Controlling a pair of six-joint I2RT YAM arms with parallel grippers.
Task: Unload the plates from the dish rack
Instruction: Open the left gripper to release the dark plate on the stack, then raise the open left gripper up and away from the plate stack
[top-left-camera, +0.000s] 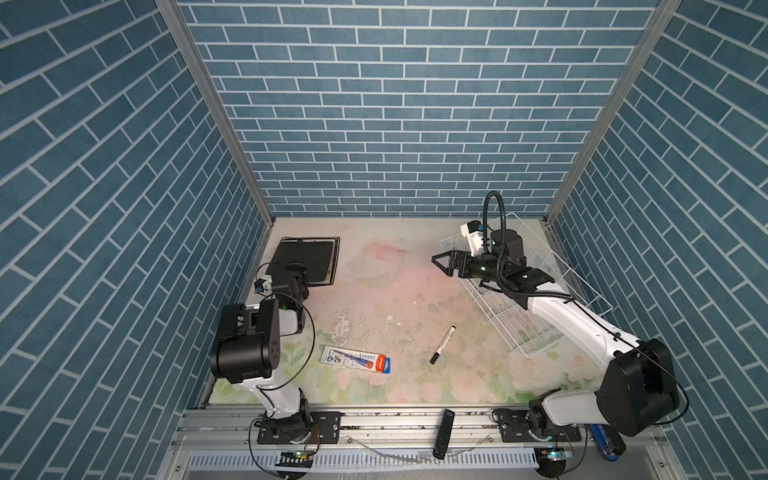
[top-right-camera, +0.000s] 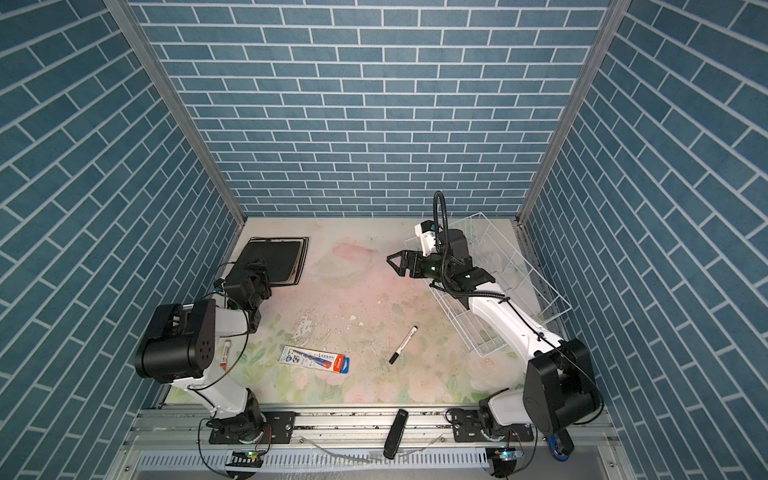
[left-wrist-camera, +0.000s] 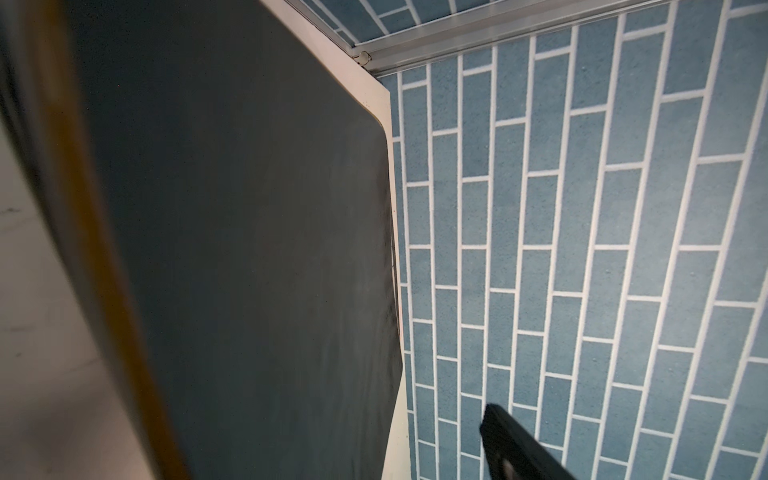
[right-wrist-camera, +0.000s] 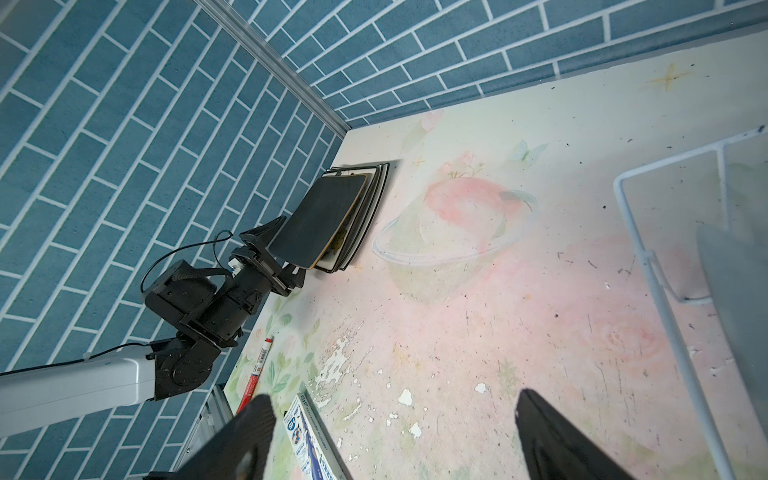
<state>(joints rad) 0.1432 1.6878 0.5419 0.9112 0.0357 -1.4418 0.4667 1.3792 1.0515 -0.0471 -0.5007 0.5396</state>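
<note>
1. Several plates (right-wrist-camera: 368, 212) lie stacked at the far left of the table (top-left-camera: 395, 299), well apart from the white wire dish rack (top-left-camera: 536, 338) at the far right.
2. Topmost, the matte black plate (right-wrist-camera: 320, 216) leans on that stack. Its raised near edge sits between the jaws of the left gripper (right-wrist-camera: 287, 249), which are spread wider than the edge.
3. Wide open and holding nothing, the right gripper (top-left-camera: 441, 266) hovers just left of the rack.

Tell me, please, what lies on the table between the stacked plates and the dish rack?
A marker and a flat box on the otherwise bare table, as both top views show; only the open right gripper hangs above it.
</note>
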